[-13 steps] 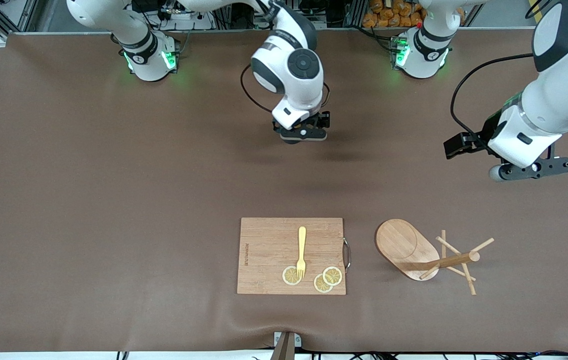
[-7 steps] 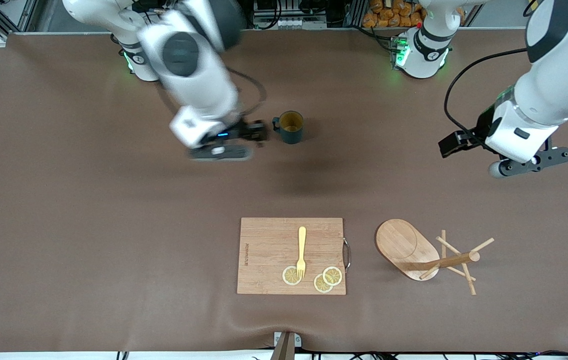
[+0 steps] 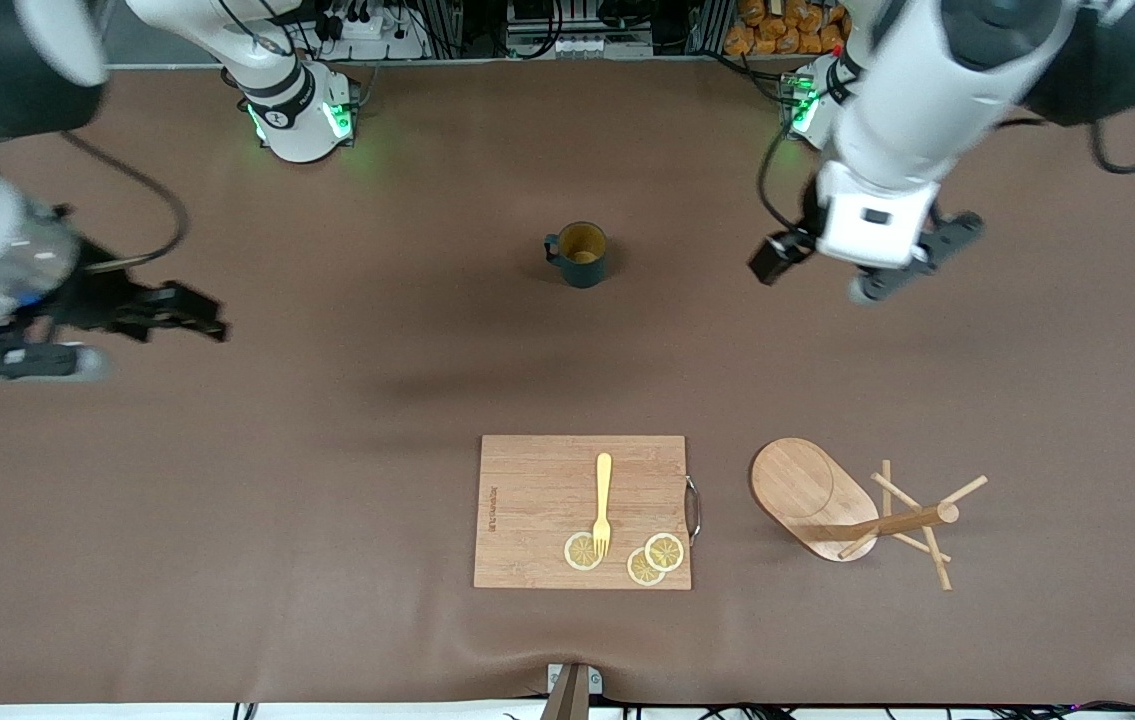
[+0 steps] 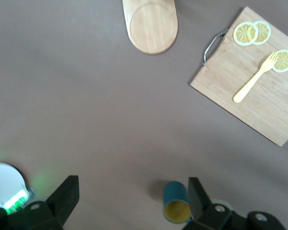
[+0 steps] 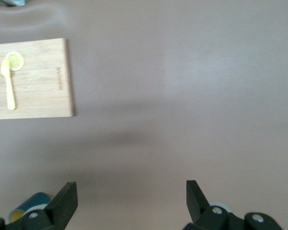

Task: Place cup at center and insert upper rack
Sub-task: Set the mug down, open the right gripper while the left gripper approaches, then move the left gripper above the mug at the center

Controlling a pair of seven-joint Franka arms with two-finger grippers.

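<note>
A wide table with a smooth brown covering fills almost the whole front view. The covering shows soft wrinkles near the edge closest to the front camera. Above the table's top edge there are metal frames, cables and some orange packages on a shelf. The bases of both arms stand along this edge, each with a green light.

The cup stands upright on the bare covering, about in the middle between the two ends of the table, and nothing touches it. The upper rack stands upright much nearer to the front camera and toward the left arm's end; its oval base lies flat and its pegs stick out around the post. Just beside it, toward the right arm's end, a bamboo cutting board lies flat with a yellow fork and three lemon slices on it.

The left gripper hangs over the bare covering beside the cup; its fingers are spread apart and hold nothing. The right gripper is over the right arm's end of the table, well apart from the cup, also spread wide and empty.
</note>
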